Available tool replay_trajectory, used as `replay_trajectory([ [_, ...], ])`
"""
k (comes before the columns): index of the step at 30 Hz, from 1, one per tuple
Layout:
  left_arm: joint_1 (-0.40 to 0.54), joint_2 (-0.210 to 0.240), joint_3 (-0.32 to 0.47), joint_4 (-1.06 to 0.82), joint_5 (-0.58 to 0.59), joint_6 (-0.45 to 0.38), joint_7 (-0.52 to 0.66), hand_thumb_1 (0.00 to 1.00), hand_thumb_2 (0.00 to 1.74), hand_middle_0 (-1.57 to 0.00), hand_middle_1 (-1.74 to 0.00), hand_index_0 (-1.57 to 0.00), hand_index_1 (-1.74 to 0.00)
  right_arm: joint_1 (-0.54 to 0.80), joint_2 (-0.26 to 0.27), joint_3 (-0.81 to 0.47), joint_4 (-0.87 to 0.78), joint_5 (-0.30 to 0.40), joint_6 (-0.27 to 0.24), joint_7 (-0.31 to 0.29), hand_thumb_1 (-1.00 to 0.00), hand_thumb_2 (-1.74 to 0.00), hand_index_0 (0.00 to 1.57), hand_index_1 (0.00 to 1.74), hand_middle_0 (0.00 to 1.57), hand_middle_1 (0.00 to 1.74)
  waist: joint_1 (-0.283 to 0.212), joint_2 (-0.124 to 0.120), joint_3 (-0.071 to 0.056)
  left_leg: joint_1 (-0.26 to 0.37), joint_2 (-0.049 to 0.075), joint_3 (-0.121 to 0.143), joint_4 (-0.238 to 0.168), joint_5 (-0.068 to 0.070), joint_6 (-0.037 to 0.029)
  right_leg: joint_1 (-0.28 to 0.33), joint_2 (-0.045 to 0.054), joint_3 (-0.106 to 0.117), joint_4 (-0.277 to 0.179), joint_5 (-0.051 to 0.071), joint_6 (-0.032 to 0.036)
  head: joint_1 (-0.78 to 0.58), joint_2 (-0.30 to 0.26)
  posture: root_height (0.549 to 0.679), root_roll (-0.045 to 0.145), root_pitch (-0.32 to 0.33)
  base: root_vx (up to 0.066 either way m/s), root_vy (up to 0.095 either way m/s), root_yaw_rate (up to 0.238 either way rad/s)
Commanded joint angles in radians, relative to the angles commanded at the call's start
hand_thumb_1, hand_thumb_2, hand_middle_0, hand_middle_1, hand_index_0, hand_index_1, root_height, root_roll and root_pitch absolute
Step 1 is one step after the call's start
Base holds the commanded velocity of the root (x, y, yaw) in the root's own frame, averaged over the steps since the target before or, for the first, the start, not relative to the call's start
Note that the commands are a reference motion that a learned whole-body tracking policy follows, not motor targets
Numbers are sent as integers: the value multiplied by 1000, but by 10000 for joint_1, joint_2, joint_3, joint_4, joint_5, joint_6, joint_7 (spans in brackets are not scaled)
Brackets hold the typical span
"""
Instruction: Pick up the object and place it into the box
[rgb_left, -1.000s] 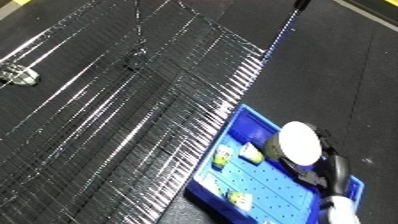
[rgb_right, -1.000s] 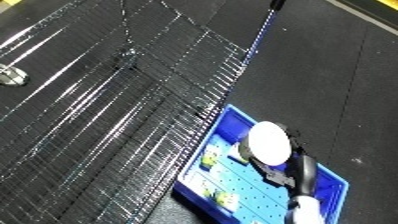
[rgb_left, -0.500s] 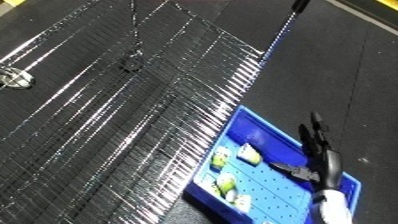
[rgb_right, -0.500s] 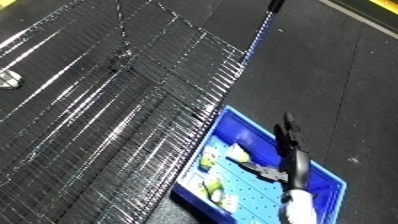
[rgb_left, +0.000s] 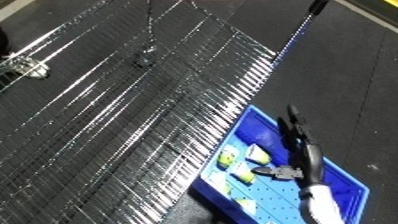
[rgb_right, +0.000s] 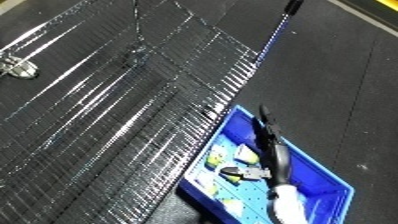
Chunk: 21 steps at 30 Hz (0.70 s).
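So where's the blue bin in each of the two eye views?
Left eye view: the blue bin sits at lower right, with the robot hand over it.
Right eye view: the same bin sits at lower right, shifted a little toward the left.
Shared landmark: the shiny wire mesh surface beside the bin's left wall.

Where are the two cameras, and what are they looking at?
Left eye view: on the robot's head, looking down at the shiny table and blue bin; the right hand shows, fingers straight.
Right eye view: beside it on the head, nearly the same picture.
Both share the table, the bin and the right hand; no left hand.
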<state>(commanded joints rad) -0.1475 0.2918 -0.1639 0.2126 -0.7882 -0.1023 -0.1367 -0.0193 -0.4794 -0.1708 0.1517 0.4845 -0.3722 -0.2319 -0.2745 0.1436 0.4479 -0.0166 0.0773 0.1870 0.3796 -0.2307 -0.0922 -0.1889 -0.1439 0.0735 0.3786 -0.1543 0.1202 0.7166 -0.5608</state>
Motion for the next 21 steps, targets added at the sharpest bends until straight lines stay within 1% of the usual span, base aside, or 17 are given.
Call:
replay_trajectory([
  [2, 17, 20, 0, -45, -9, 36, 13, 1000, 1740, -1570, -1740, -1570, -1740, -84, 34, 237, -225, -258, 135, 161, 0, 0, 0, 0, 0, 0, 122, -81, -5, -24, -12, -76, 10, 6, 10, 37, -1, -52, 24, -16, -17, -358, -121, 671, 77, -47, 15, -36, 124],
  [5, -19, 20, -4, -60, 63, 116, 39, 1000, 1740, -1570, -1740, -1570, -1740, -262, 96, 559, -450, -422, 348, 367, 0, 0, 0, 0, 0, 0, 326, -222, -11, -92, -10, -214, 65, 25, 14, 87, 24, -136, 108, -69, -52, -897, -226, 671, 75, -51, 7, -58, 145],
  [10, -180, 49, -64, -15, 227, 276, 125, 1000, 1740, -1570, -1740, -1570, -1740, -642, 175, 1040, -677, -535, 664, 498, 0, 0, 0, 0, 0, 0, 704, -425, -24, -195, -43, -498, 154, 76, 20, 220, 73, -321, 238, -145, -141, -1487, -539, 671, 71, -61, 8, -63, 174],
  [16, -188, 110, 63, 136, 253, 391, 114, 1000, 1740, -1570, -1740, -1570, -1740, -1025, 236, 1484, -685, -934, 1104, 804, 0, 0, 0, 0, 0, 0, 1174, -593, -54, -193, -110, -788, 130, 170, 3, 535, 41, -570, 208, -175, -213, -2388, -959, 672, 67, -77, 45, -32, 184],
  [19, -143, 164, 180, 154, 256, 477, 129, 1000, 1740, -1570, -1740, -1570, -1740, -1167, 303, 1654, -657, -1028, 1346, 992, 0, 0, 0, 0, 0, 0, 1391, -716, -65, -225, -116, -929, 126, 217, 1, 648, 55, -690, 254, -211, -252, -3047, -1255, 672, 64, -84, 43, -37, 210],
  [21, -113, 211, 267, 167, 291, 551, 129, 1000, 1740, -1570, -1740, -1570, -1740, -1207, 384, 1760, -615, -995, 1425, 1065, 0, 0, 0, 0, 0, 0, 1545, -825, -73, -264, -107, -1027, 143, 249, 3, 722, 77, -780, 296, -232, -278, -3505, -1359, 672, 61, -90, 46, -67, 247],
])
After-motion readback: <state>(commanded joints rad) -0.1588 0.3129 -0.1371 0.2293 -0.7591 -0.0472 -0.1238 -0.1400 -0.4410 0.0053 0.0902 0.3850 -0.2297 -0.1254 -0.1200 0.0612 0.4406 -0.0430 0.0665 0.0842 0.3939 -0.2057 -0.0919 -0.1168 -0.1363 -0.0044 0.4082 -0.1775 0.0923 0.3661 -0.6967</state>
